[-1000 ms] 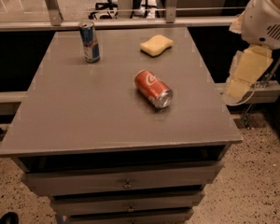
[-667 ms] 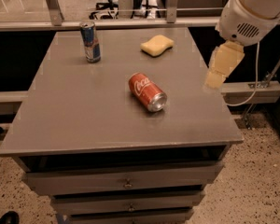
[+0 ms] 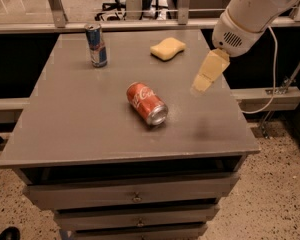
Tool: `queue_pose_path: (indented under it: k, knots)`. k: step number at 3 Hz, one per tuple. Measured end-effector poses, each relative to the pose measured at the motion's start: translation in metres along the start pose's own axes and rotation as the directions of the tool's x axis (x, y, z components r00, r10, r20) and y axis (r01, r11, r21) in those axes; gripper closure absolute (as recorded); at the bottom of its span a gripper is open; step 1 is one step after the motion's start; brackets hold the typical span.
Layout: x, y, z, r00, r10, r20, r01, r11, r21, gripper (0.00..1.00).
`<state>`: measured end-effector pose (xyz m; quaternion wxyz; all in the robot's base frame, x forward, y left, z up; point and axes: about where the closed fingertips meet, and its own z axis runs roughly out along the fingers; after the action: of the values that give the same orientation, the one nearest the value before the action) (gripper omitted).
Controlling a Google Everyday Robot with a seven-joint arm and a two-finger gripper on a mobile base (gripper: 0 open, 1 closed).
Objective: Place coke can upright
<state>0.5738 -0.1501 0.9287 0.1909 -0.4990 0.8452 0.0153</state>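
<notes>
The red coke can (image 3: 146,103) lies on its side near the middle of the grey table top (image 3: 80,119), its silver end facing the front right. My gripper (image 3: 206,75) hangs over the right part of the table, to the right of the can and above it, not touching it. Its yellowish fingers point down and to the left.
A slim blue-and-silver can (image 3: 96,45) stands upright at the back left. A yellow sponge (image 3: 167,49) lies at the back centre. The table stands on a drawer cabinet (image 3: 135,199). A rail and a white cable run behind and to the right.
My arm has swung left from beyond the table's right edge to over its right part, closer to the coke can. The view has not shifted. The can has moved a little to the left and toward the front.
</notes>
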Motion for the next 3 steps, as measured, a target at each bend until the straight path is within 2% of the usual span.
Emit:
queue_pose_path:
  k: [1, 2, 3]
  knots:
    - [-0.013, 0.016, 0.019, 0.998, 0.067, 0.008, -0.066, 0.9962, -0.056, 0.0]
    - [-0.033, 0.044, 0.034, 0.995, 0.101, 0.02, -0.098, 0.9883, -0.117, 0.0]
    - [-0.057, 0.072, 0.049, 0.995, 0.099, 0.024, -0.095, 0.9841, -0.15, 0.0]
